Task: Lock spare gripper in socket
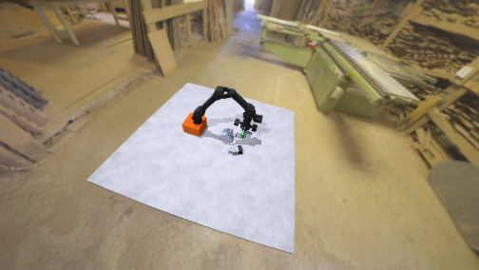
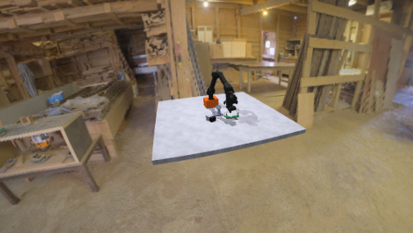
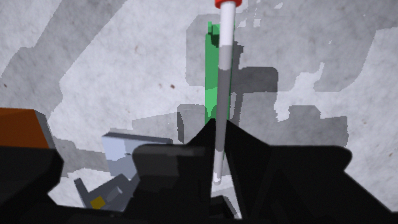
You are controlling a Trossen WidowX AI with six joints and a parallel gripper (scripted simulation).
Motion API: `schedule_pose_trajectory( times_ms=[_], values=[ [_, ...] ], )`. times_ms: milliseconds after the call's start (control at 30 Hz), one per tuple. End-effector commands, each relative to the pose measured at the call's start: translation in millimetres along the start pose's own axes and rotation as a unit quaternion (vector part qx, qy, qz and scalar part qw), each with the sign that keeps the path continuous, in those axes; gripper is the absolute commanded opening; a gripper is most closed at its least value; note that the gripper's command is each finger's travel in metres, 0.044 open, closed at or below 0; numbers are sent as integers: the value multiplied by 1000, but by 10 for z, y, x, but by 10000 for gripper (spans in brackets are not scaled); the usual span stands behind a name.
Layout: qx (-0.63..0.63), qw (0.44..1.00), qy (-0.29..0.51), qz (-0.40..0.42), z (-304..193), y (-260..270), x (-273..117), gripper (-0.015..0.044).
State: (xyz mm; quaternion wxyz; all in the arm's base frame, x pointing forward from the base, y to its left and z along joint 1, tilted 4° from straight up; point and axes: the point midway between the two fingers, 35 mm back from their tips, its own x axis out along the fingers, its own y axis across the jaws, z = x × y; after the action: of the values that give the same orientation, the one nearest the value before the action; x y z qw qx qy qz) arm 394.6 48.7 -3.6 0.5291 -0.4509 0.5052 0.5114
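White pin [image 3: 225, 60], red head at top centre of the wrist frame, is clamped in the gripper [image 1: 243, 128] [image 2: 232, 110] [image 3: 217, 122], above the green rack [image 1: 242, 135] [image 2: 232, 116] [image 3: 212, 75]. Clear of the socket, so judged: extraction done. Mount [image 1: 227, 135] [image 2: 219, 111] [image 3: 116, 148] at lower left of the wrist frame. Spare [image 1: 236, 150] [image 2: 211, 119], just below the mount in the top frame, lies apart from it; docking not done. Remaining, probably: park pin in rack, dock spare, push pin through, open fingers, back off. Orange block [image 1: 194, 126] [image 2: 211, 102] [image 3: 20, 127]: far left, wrist frame.
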Motion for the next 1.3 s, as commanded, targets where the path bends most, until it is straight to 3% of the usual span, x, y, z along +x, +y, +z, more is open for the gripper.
schedule_pose_trajectory(
  times_ms=[0,1267],
  values=[
    [-2,1000,1,2,-16,10,76,0],
    [-7,1000,-1,-11,-51,13,315,0]
  ],
)
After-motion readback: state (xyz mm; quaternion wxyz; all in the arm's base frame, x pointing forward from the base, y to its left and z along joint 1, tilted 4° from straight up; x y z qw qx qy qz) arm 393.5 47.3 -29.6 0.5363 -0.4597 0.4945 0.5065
